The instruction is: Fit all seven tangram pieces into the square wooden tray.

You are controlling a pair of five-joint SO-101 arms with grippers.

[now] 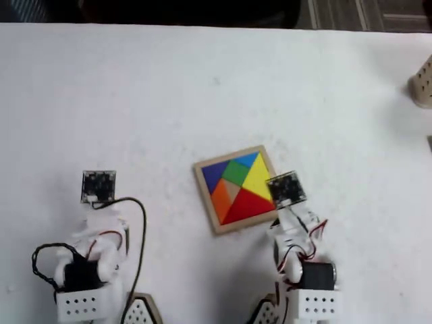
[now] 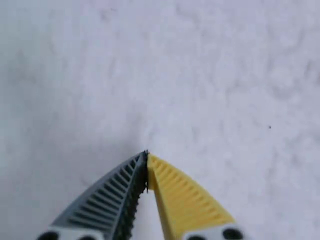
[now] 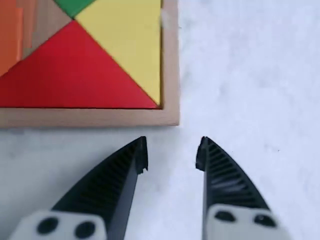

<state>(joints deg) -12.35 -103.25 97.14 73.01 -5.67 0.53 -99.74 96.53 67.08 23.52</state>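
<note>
The square wooden tray (image 1: 205, 192) lies mid-table, turned at an angle, with blue (image 1: 213, 173), green (image 1: 235, 172), yellow (image 1: 257, 177), red (image 1: 248, 205) and orange (image 1: 221, 196) pieces flat inside it. A small wood-coloured patch (image 3: 47, 25) shows between the orange piece (image 3: 10, 30) and the red triangle (image 3: 75, 75). My right gripper (image 3: 172, 151) is open just outside the tray's near corner (image 3: 170, 118), beside the yellow triangle (image 3: 132, 40), with nothing between its fingers. My left gripper (image 2: 146, 156) is shut and empty over bare white table, far to the left of the tray.
The right arm (image 1: 297, 250) stands right against the tray's near right corner. The left arm (image 1: 91, 256) is at the near left with a black cable looping beside it. A tan perforated object (image 1: 422, 84) sits at the far right edge. White table lies open behind the tray.
</note>
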